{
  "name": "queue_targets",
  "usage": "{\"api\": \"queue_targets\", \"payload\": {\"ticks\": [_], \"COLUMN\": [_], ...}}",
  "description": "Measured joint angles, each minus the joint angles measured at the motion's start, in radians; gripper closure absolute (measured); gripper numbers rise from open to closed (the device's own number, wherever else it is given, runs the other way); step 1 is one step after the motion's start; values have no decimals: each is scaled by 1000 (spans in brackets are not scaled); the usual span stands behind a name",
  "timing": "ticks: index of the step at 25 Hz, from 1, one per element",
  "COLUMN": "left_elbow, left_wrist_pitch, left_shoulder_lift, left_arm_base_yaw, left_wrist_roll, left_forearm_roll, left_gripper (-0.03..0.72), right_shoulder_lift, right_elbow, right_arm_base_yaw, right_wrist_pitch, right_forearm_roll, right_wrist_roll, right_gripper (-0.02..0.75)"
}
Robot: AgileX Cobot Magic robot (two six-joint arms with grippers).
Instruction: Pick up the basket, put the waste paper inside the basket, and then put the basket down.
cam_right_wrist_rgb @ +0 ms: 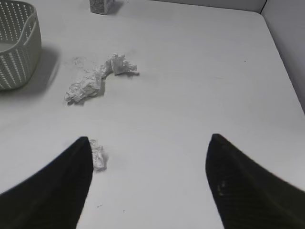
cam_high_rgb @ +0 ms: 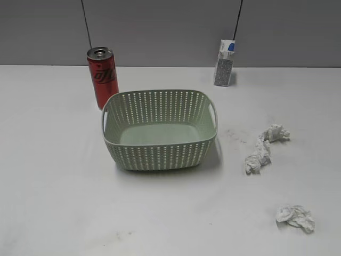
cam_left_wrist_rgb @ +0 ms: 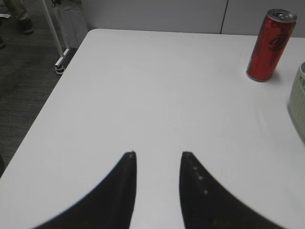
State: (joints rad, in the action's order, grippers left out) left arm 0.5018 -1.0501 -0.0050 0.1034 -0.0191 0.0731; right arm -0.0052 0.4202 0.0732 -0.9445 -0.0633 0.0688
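The pale sage-green basket (cam_high_rgb: 160, 129) stands empty at the middle of the white table; its edge shows in the left wrist view (cam_left_wrist_rgb: 298, 102) and the right wrist view (cam_right_wrist_rgb: 16, 45). Three wads of white waste paper lie to its right: two touching ones (cam_high_rgb: 258, 157) (cam_high_rgb: 275, 133) and one nearer the front (cam_high_rgb: 295, 217). In the right wrist view the pair (cam_right_wrist_rgb: 86, 86) (cam_right_wrist_rgb: 121, 65) lie ahead and the third (cam_right_wrist_rgb: 98, 154) peeks out beside the left finger. My left gripper (cam_left_wrist_rgb: 157, 153) is open over bare table. My right gripper (cam_right_wrist_rgb: 148, 138) is wide open and empty. Neither shows in the exterior view.
A red drink can (cam_high_rgb: 102, 77) stands behind the basket's left corner, also in the left wrist view (cam_left_wrist_rgb: 271, 45). A white-and-blue carton (cam_high_rgb: 224, 63) stands at the back right. The table's left edge (cam_left_wrist_rgb: 47, 109) drops to a dark floor; its right edge (cam_right_wrist_rgb: 281, 52) meets a grey wall.
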Motion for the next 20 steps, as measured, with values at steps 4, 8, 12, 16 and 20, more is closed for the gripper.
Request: {"api": "queue_targets", "payload": {"ticks": [4, 8, 12, 16, 20], "left_elbow": [0, 0, 0, 0, 0], "left_wrist_pitch": [0, 0, 0, 0, 0], "left_shoulder_lift": [0, 0, 0, 0, 0], "left_arm_base_yaw": [0, 0, 0, 0, 0], "left_wrist_roll": [0, 0, 0, 0, 0], "left_forearm_roll": [0, 0, 0, 0, 0], "left_gripper": [449, 449, 449, 449, 449], "right_shoulder_lift": [0, 0, 0, 0, 0], "right_elbow": [0, 0, 0, 0, 0], "right_arm_base_yaw": [0, 0, 0, 0, 0], "right_wrist_pitch": [0, 0, 0, 0, 0], "right_forearm_roll": [0, 0, 0, 0, 0], "right_wrist_roll": [0, 0, 0, 0, 0], "right_gripper": [180, 180, 180, 180, 180]}}
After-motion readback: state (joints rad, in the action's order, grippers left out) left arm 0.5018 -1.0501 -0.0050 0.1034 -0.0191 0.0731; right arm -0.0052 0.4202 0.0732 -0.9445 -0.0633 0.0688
